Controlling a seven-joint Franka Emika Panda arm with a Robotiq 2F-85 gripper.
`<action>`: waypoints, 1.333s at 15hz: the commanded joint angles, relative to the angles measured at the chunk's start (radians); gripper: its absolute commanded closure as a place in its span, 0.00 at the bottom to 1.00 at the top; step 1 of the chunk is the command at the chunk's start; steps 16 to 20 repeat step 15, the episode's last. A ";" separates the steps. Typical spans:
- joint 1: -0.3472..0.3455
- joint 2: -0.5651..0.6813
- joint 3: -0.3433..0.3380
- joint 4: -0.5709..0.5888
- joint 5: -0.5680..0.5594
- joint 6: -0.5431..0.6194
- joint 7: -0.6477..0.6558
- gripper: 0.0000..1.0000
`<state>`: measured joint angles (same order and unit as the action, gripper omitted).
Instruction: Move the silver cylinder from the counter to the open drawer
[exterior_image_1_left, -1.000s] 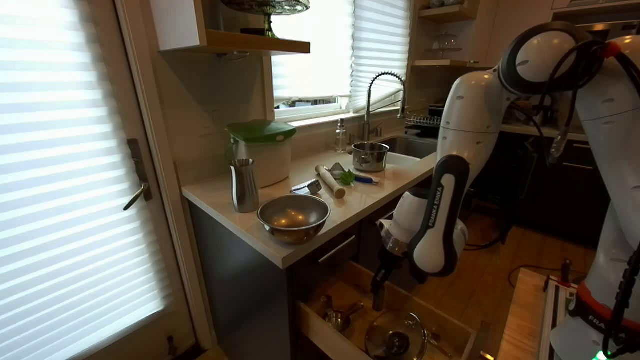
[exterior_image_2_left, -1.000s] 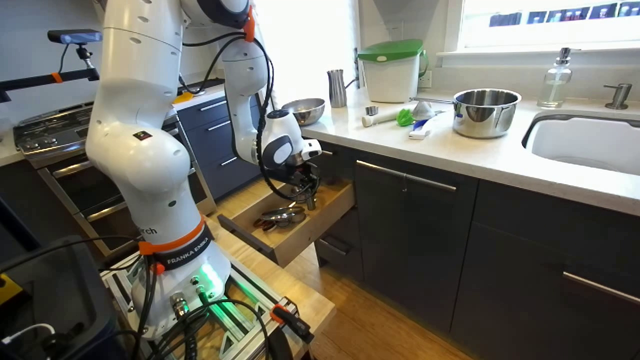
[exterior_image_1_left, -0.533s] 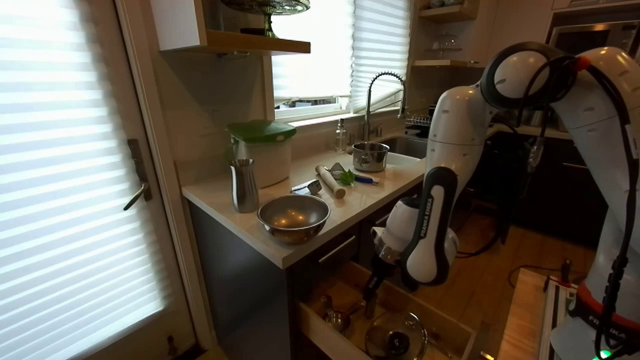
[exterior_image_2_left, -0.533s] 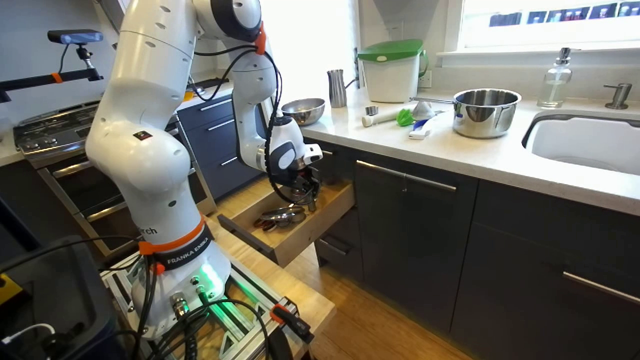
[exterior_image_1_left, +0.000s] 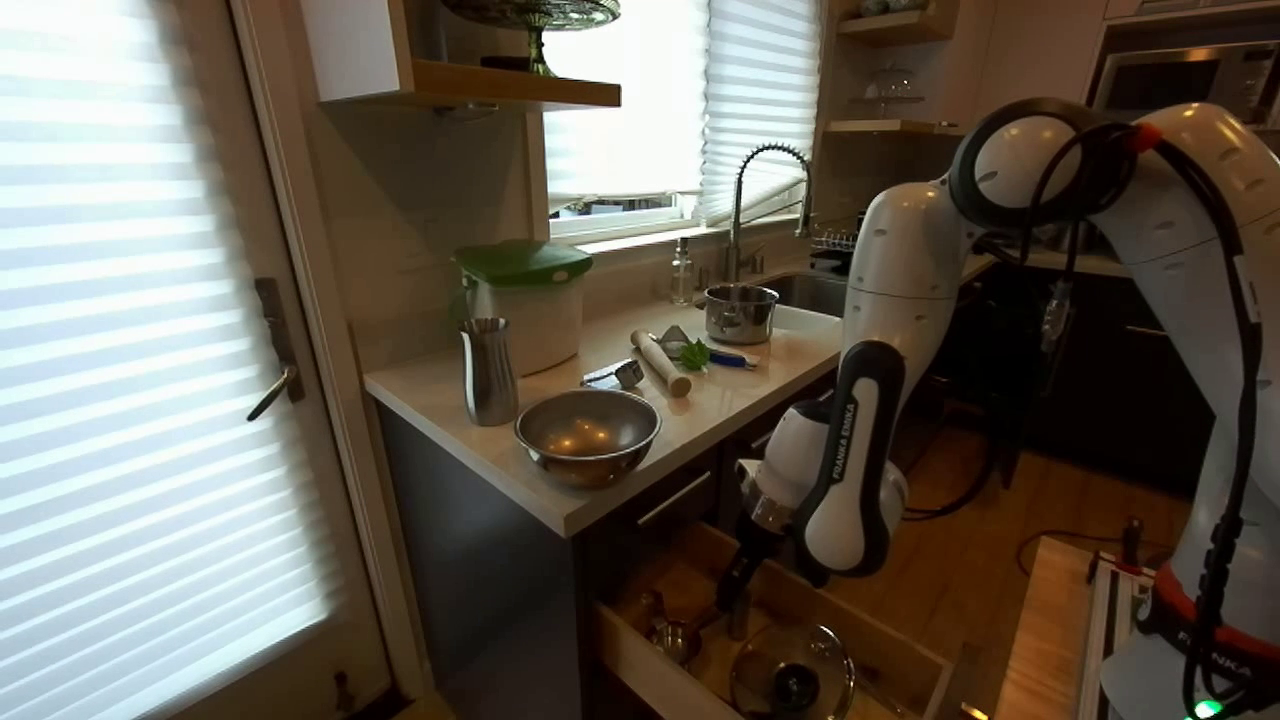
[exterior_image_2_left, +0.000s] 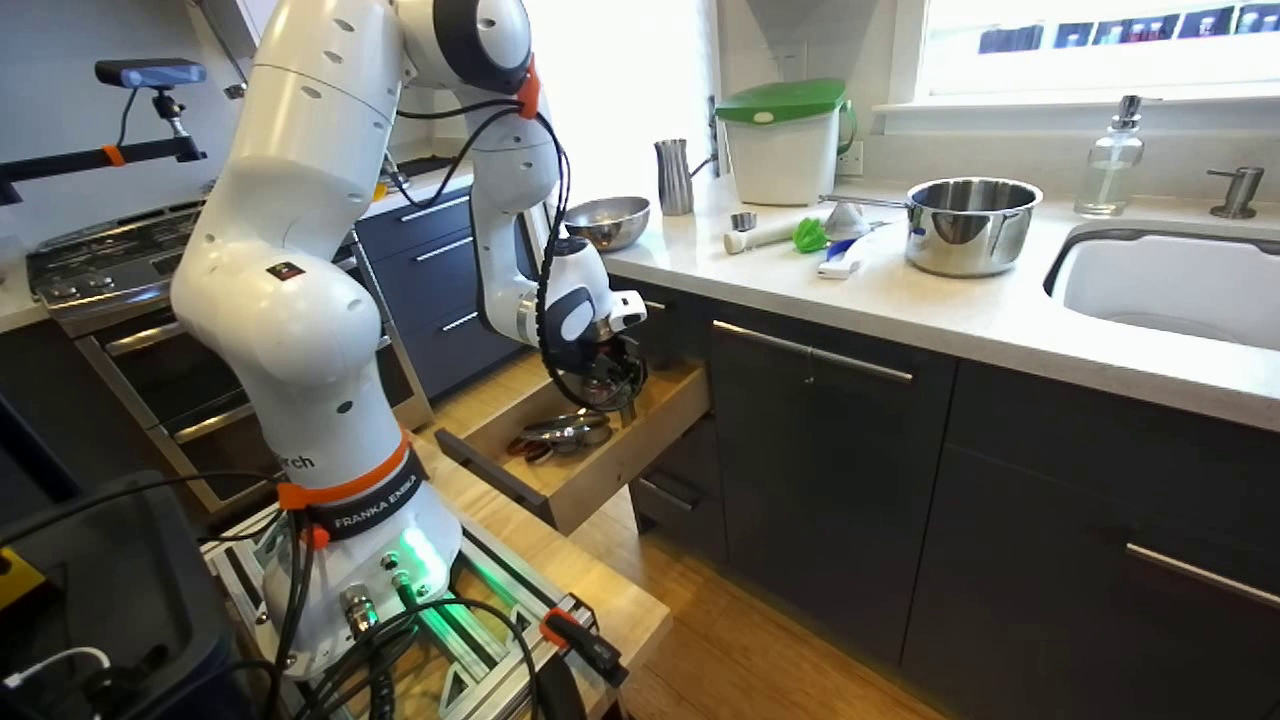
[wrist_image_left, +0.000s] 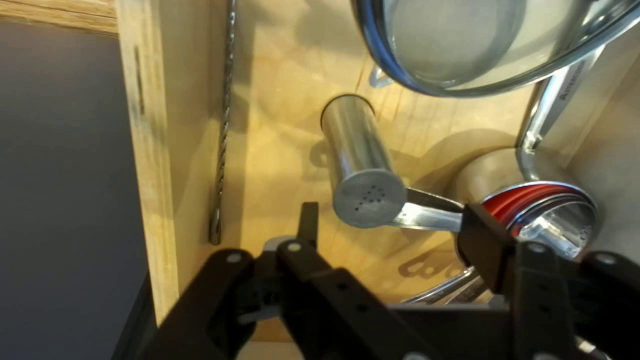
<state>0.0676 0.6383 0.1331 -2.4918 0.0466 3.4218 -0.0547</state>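
Note:
The silver cylinder (wrist_image_left: 352, 135), with small holes in its near end, stands on the pale wood floor of the open drawer (wrist_image_left: 280, 165). Around its holed end my gripper (wrist_image_left: 390, 212) is open, one finger (wrist_image_left: 308, 220) to the left of the cylinder and one to the right, with a gap to each. Both exterior views show the cylinder (exterior_image_1_left: 739, 618) upright in the drawer, just below the gripper (exterior_image_2_left: 618, 385). The pale counter (exterior_image_1_left: 700, 440) is above the drawer.
Inside the drawer are a glass lid (wrist_image_left: 450, 50), nested measuring cups (wrist_image_left: 545, 215) close by the right finger, and a thin twisted rod (wrist_image_left: 226, 115) along the wall. A steel bowl (exterior_image_1_left: 588, 440), a ridged metal jug (exterior_image_1_left: 488, 370) and a pot (exterior_image_2_left: 972, 230) stand on the counter.
The arm has come down further into the drawer with the cylinder. The fingers have spread and let go of it, and it now stands on the drawer floor.

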 joint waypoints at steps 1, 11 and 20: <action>0.003 -0.072 0.003 -0.061 -0.029 -0.031 0.025 0.00; 0.406 -0.438 -0.427 -0.290 -0.037 -0.239 -0.105 0.00; 0.411 -0.437 -0.442 -0.254 -0.031 -0.205 -0.158 0.00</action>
